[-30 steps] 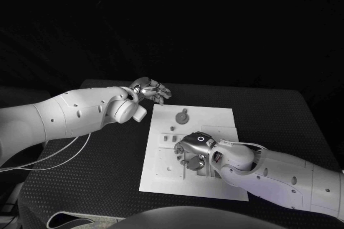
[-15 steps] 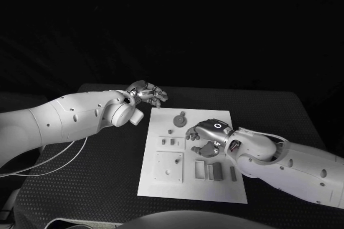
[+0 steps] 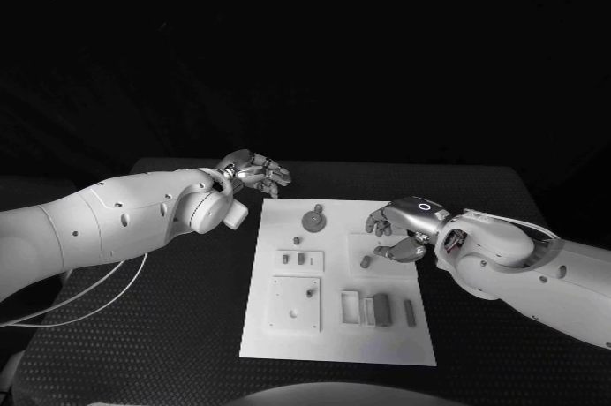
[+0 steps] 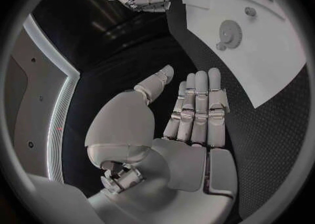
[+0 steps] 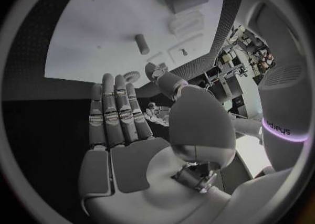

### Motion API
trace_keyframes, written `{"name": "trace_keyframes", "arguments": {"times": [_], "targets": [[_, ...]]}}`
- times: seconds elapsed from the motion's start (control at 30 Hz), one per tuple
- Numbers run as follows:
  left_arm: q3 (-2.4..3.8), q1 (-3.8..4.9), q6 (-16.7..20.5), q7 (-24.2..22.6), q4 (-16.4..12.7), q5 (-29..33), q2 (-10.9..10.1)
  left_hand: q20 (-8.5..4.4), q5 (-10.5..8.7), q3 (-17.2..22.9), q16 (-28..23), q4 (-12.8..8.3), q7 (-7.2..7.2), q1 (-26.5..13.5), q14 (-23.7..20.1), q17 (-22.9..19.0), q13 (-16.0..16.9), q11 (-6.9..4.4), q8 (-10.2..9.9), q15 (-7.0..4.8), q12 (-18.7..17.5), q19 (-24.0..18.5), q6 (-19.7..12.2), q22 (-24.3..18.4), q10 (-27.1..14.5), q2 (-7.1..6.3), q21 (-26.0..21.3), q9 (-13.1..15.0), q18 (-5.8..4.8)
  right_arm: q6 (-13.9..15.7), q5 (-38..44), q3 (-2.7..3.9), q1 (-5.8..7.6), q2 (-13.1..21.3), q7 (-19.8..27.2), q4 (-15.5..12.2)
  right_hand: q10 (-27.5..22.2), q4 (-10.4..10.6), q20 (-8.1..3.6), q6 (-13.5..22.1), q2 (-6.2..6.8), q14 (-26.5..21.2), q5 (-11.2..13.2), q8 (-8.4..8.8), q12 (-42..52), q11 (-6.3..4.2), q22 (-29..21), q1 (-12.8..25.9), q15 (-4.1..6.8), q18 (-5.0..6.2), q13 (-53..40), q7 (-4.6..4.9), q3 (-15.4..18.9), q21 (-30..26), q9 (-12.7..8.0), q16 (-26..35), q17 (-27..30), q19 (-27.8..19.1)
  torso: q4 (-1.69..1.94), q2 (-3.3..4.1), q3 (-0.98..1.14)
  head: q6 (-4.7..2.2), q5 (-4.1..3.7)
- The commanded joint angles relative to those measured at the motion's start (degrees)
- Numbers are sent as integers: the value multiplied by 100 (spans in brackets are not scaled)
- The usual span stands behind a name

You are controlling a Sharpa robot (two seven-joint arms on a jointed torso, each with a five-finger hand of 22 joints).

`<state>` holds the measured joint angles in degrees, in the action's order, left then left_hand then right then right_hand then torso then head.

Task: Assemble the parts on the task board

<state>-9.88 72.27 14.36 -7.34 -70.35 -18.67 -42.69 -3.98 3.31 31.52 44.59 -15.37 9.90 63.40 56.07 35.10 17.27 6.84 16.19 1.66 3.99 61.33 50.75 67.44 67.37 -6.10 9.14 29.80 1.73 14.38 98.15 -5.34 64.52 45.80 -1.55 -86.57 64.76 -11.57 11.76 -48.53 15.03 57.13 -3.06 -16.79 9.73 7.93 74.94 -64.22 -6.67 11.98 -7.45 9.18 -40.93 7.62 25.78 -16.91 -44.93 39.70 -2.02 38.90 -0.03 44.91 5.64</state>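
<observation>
left hand (image 3: 259, 171) hovered off the task board (image 3: 334, 335) far corner, fingers together, empty; right hand (image 3: 405, 229) over its right edge, fingers loosely apart, empty.

A black tabletop (image 3: 153, 318) with a finely dotted, textured surface spreads across the lower half of the head view, its far edge running straight against a dark background. A thin pale cable (image 3: 79, 302) loops over the tabletop's near left part. In the left wrist view the same dotted tabletop (image 4: 262, 145) shows as a dark, grainy sheet.
</observation>
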Motion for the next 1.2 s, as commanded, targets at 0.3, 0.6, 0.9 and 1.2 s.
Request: {"name": "trace_keyframes", "arguments": {"times": [0.3, 0.6, 0.9, 1.2], "targets": [[5, 7, -40, -115, 11, 45, 27, -6, -16, -22, -34, 3, -7, -28, 39, 9, 8, -12, 27, -4, 19, 51, -13, 4, 2, 0, -29, -2, 98, -498, 476, -103, -109, -172, -78, 186, -164, 108, -4, 37, 87, -87, 21, 2, -73, 51, 140, -32, -17, -91, 27, -78, 5, -55, -6, 48, -11, -100, 26, 18, -2, -8, -32], [5, 7, -54, -110, 13, 45, 19, -6, -16, -22, -35, 3, -7, -27, 39, 10, 9, -12, 28, -4, 19, 52, -14, 5, 2, 2, -31, -3, 98, -447, 480, -184, -204, -316, 17, 283, 1, 23, -26, -102, -123, 21, 21, -102, 38, -34, 139, -213, 37, -64, -30, -73, -19, -5, 33, -2, -62, 13, 27, 15, -11, 19, -16], [5, 7, -100, -87, 3, 45, 11, -6, -16, -23, -39, 1, -7, -26, 35, 10, 9, -11, 28, -3, 15, 50, -19, 5, -3, 2, -35, -6, 97, -341, 484, -188, -242, -411, 54, 288, 219, -115, -42, -398, -516, 169, 20, -255, 160, -133, 135, -273, 110, -26, -95, -46, -29, 50, 81, -57, -112, 168, 29, 13, -13, 42, -11], [4, 7, -163, -70, 4, 45, 5, -3, -16, -25, -44, 4, -5, -32, 32, 10, 9, -8, 28, -1, 12, 48, -23, 6, -7, 4, -40, -8, 95, -273, 570, -190, -246, -419, 31, 289, 417, -212, -53, -624, -976, 299, 20, -352, 247, -225, 130, -186, 171, 10, -148, -134, -49, 86, 120, -86, -147, 293, 23, 14, -11, 56, 2]]}}
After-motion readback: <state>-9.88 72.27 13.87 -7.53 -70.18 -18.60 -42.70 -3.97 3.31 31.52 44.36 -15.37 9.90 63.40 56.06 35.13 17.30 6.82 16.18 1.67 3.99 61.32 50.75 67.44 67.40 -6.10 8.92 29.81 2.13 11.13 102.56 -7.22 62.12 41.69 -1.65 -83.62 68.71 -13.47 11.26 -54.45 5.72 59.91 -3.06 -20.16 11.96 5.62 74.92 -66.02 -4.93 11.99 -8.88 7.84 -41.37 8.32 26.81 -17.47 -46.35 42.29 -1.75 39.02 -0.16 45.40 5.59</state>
